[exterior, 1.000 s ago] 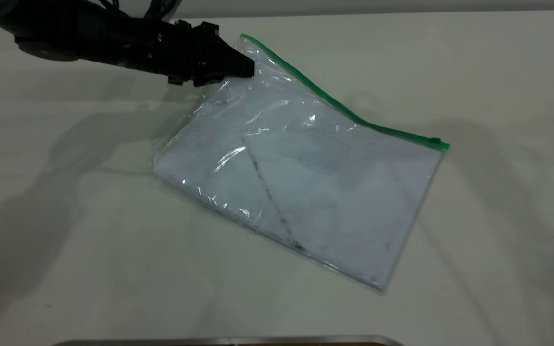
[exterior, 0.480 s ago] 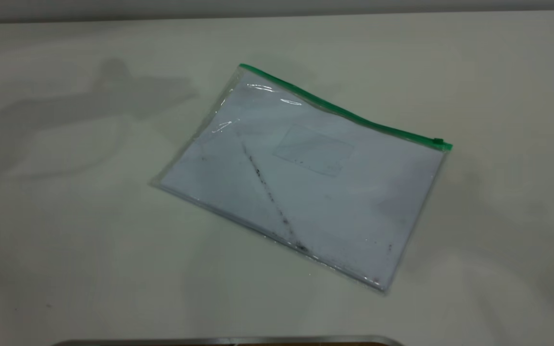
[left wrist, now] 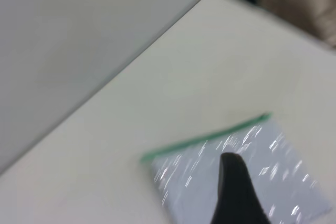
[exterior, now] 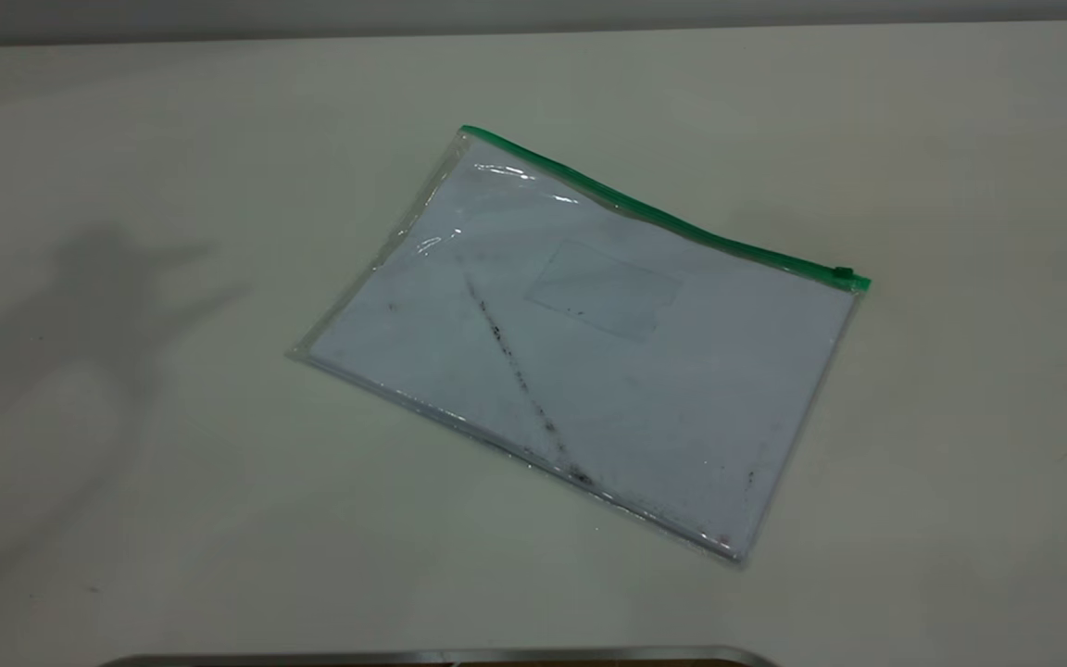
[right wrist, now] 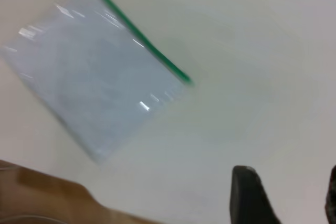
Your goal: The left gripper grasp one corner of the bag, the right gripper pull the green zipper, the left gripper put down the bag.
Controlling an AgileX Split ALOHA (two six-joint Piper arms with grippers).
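A pale, off-white table [exterior: 126,519] fills the exterior view, with a grey wall strip along its far edge and a thin metallic rim at the near edge. The bag [exterior: 589,352] lies flat on the table near the centre, turned at an angle, with no arm or gripper over it in this view. White paper shows through the clear plastic; a dark diagonal smudge line [exterior: 524,384] crosses the sheet, and a small clear pocket [exterior: 603,290] sits near the middle. The green zipper [exterior: 654,215] runs along the far long edge, its small slider [exterior: 843,273] at the right-hand end. The corner of the bag [exterior: 467,135] at the opposite end of the strip rests on the table, free of any grip. A soft shadow [exterior: 98,287] falls on the table well to the left of the bag.

In the left wrist view, the left gripper [left wrist: 236,192] appears as a single dark tapered finger, raised above the table and seen against the bag, holding nothing; only one finger shows, so its opening cannot be told. In the right wrist view, the right gripper [right wrist: 294,198] hangs over bare table well apart from the bag, its two dark fingers [right wrist: 251,195] spread wide with nothing between them.
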